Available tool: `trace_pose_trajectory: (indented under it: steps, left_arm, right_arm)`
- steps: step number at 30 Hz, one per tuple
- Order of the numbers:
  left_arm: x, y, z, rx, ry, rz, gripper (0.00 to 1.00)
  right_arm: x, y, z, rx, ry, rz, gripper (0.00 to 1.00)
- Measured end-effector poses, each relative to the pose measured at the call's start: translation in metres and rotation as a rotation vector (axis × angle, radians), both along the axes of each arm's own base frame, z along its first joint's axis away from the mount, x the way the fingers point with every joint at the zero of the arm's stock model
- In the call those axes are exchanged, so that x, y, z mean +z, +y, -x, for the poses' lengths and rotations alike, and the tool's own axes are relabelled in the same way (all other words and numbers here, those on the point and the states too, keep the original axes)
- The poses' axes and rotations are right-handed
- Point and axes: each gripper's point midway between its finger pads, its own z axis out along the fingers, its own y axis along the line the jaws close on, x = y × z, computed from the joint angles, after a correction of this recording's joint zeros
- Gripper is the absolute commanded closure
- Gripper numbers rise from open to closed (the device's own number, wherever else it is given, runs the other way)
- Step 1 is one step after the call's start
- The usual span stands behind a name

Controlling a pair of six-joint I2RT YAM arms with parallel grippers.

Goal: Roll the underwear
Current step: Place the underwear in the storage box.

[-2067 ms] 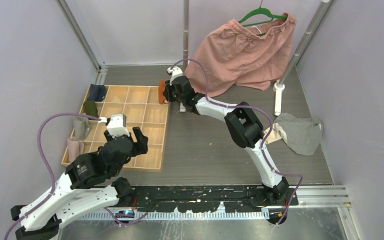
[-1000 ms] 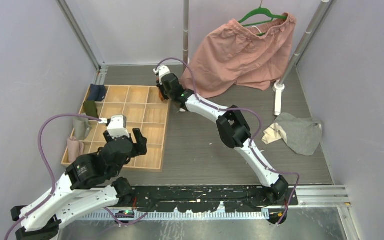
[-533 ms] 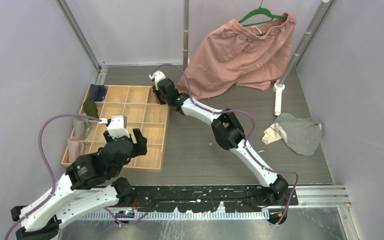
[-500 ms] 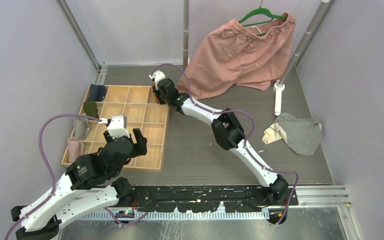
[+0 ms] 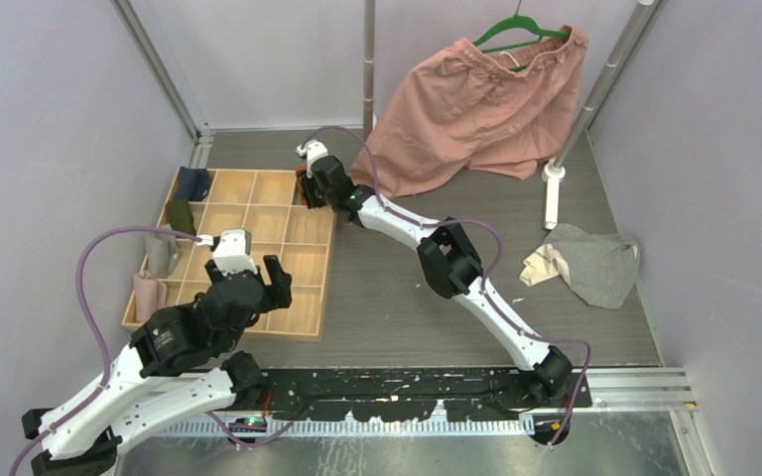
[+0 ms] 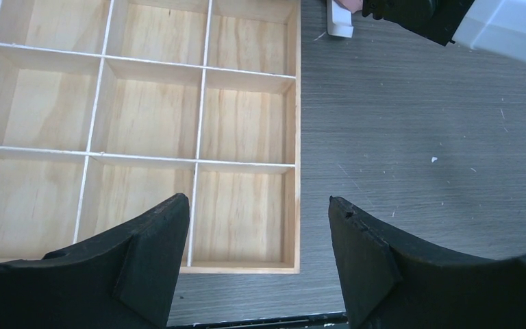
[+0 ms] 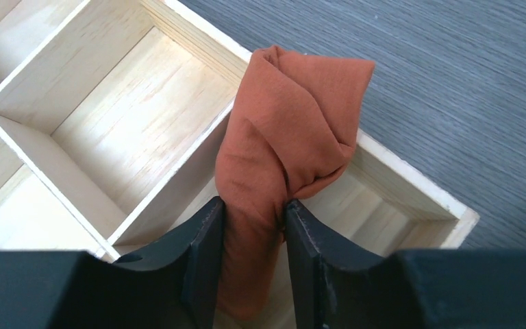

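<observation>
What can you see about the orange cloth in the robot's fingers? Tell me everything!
The rust-orange underwear looks like soft, matte cloth, rolled and twisted into a lumpy bundle with deep folds. No trim shows. The right gripper pinches its narrower end from both sides, and the thicker, folded end sticks out past the fingertips. It hangs over the corner compartment of the wooden tray, crossing the rim in the wrist view. Whether it touches the wood cannot be told.
</observation>
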Motion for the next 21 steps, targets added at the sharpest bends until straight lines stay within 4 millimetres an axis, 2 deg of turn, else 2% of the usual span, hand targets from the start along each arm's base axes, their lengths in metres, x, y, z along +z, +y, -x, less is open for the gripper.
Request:
trace_pose_trajectory:
  steps: [9, 14, 18, 21]
  left_arm:
    - [-0.003, 0.001, 0.001, 0.000, 0.003, -0.003, 0.24]
    - [-0.004, 0.001, 0.001, 0.001, 0.004, 0.000, 0.24]
    - [-0.009, 0.001, 0.001, 0.002, 0.012, -0.003, 0.24]
    - [-0.016, 0.000, 0.002, 0.002, 0.023, -0.008, 0.24]
  right_arm:
    - [0.004, 0.003, 0.001, 0.017, 0.019, -0.065, 0.46]
    - [0.015, -0.012, 0.003, 0.003, 0.031, -0.061, 0.37]
    - [0.035, -0.032, 0.001, -0.017, 0.023, -0.054, 0.35]
    - [0.063, -0.048, 0.006, -0.028, 0.006, -0.059, 0.35]
